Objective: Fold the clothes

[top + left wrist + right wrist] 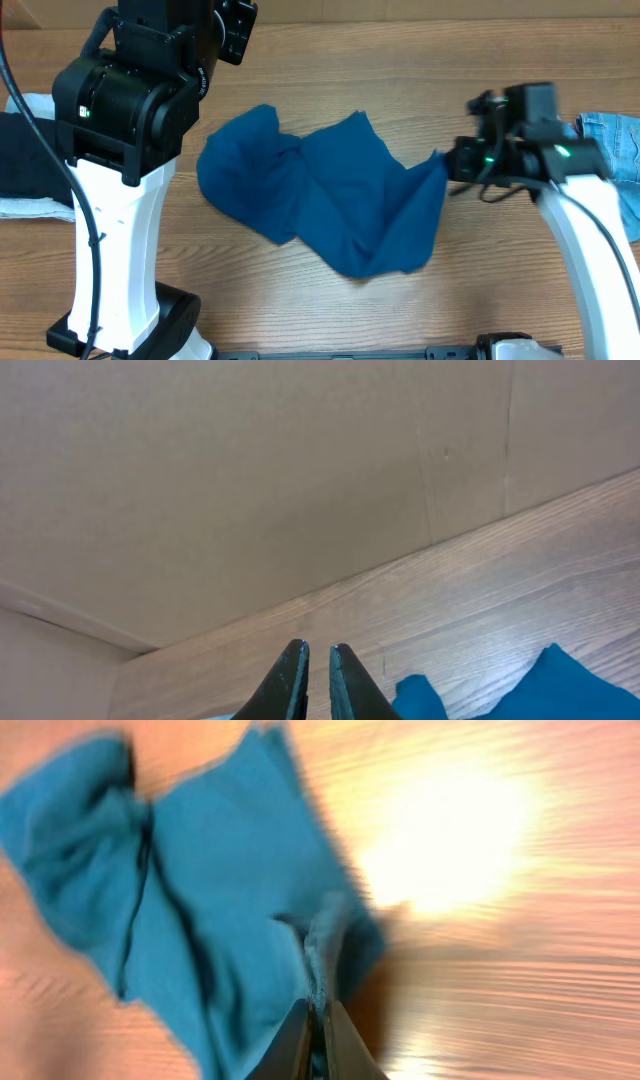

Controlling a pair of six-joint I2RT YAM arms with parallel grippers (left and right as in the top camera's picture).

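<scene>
Right gripper [318,1020] pinches the blue shirt [330,200] at its right edge (open table [400,320] in front); left gripper [318,658] jaws pressed almost together, empty.

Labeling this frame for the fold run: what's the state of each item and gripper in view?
polo shirt: crumpled, unfolded, lying on the table.
right gripper: shut on the polo shirt's right edge.
left gripper: closed to a slit, empty, raised clear of the polo shirt.
denim piece: lying at the right edge of the table, untouched.
dark garment: lying at the left edge, untouched.
</scene>
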